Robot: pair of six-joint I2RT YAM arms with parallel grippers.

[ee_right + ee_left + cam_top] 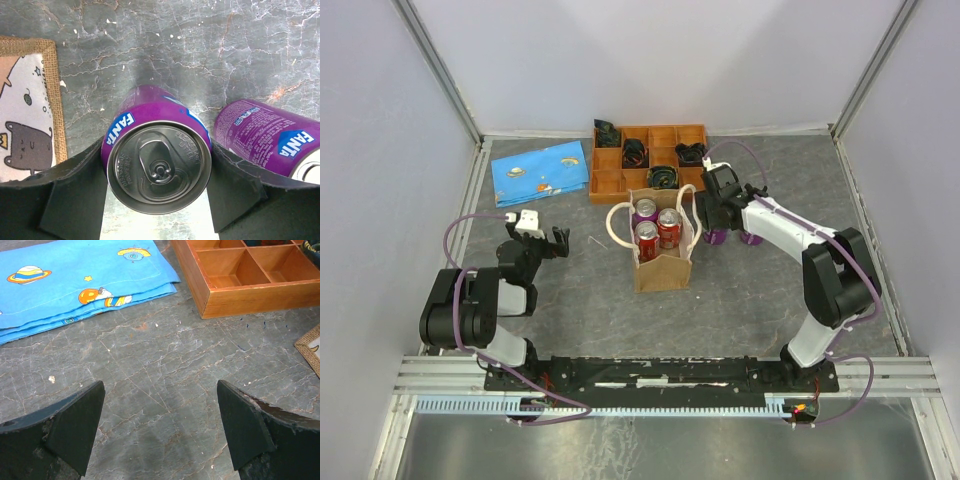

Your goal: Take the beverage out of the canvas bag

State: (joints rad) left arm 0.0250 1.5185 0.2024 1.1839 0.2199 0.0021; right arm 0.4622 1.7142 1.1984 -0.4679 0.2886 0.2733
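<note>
While my right hand (157, 152) holds the purple can (156, 167) by its sides, a second can (265, 140) is just to its right. If I open unevenly, one may knock over the other. The bag (663, 268) stands just left, with three cans (658, 230) inside. The grey table (200, 50) is flat and marbled, with pale walls (620, 60) around it. My left hand (160, 425) is wide open, holding nothing.
</note>
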